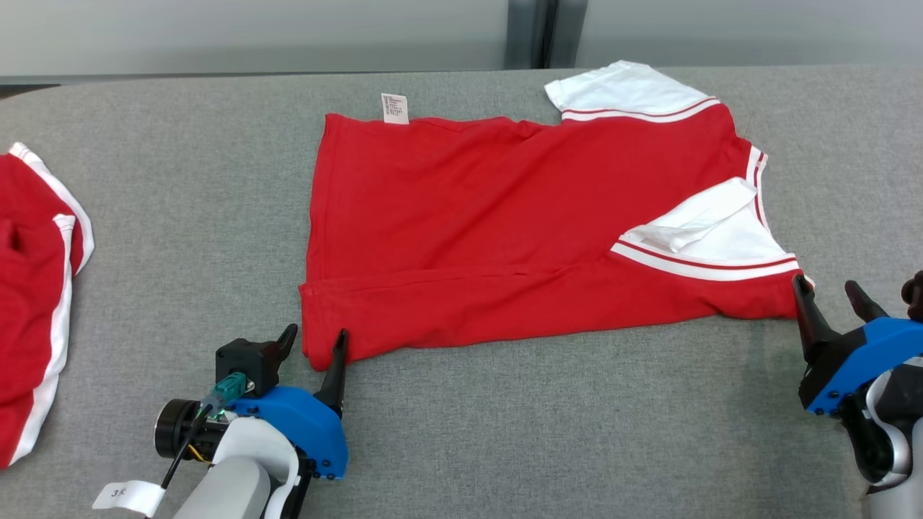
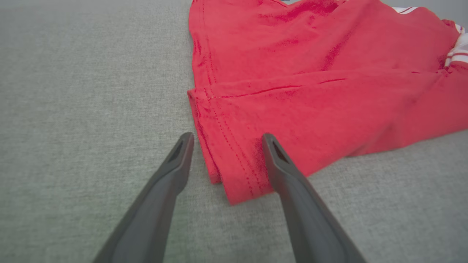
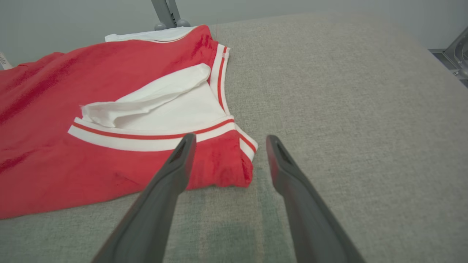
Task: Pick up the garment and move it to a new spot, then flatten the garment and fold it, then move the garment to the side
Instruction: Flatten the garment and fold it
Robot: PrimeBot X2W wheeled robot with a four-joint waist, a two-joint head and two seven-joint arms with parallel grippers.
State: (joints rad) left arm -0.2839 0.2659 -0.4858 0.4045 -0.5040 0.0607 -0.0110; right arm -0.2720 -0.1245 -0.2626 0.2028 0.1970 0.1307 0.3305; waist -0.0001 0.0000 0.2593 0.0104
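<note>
Left hand (image 1: 315, 331): lower left of head view, fingers spread wide, gripping nothing. Its wrist view has the shirt's (image 1: 505, 216) near-left corner between the two fingers; the inner finger (image 2: 278, 160) overlaps the hem. Contact with the cloth: cannot tell.

Right hand (image 1: 823, 282): lower right of head view, fingers likewise spread, empty. Its wrist view puts the shirt's near-right corner between the two fingers, nearer the right finger.

Shirt: red, lying on the grey table (image 1: 180, 216), centre of head view, near edge folded over in a long band. One white sleeve (image 1: 634, 86) sticks out at upper right; a second (image 1: 707, 223) lies folded onto the red at right. Label (image 1: 394, 108) at the far edge.

Second red garment (image 1: 29, 288): left edge of frame, well apart.
</note>
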